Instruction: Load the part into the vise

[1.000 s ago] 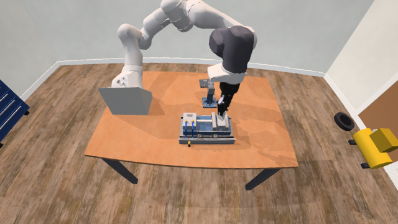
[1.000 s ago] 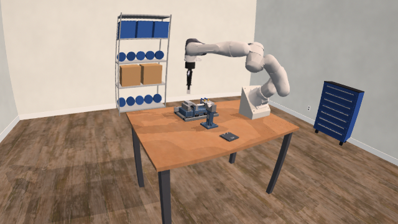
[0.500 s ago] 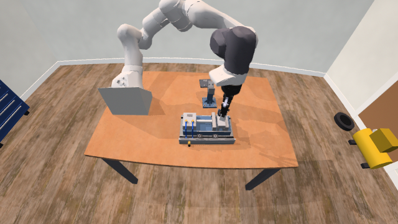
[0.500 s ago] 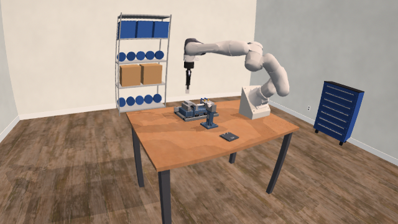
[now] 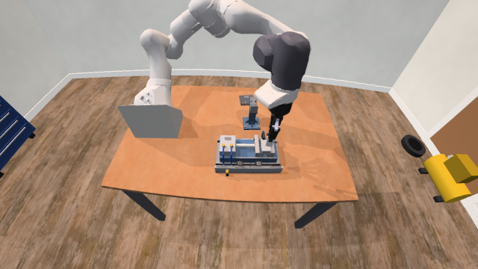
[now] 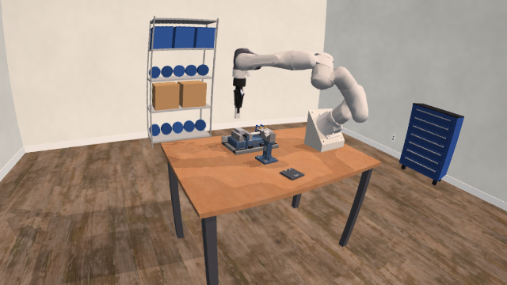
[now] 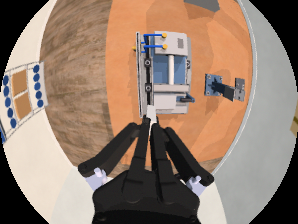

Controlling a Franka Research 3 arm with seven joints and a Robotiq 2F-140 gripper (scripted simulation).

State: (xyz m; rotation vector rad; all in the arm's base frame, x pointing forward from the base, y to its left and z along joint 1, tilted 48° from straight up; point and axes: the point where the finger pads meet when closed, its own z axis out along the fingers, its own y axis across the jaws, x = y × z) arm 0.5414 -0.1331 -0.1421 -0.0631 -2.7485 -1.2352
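Hovering above the vise, your gripper points downward, fingers closed on the part, just left of center in the exterior frame. You've got the blue-footed stand beside the vise, and the dark flat plate right of lower center there. Where's your part? It's the light grey block between your fingertips.
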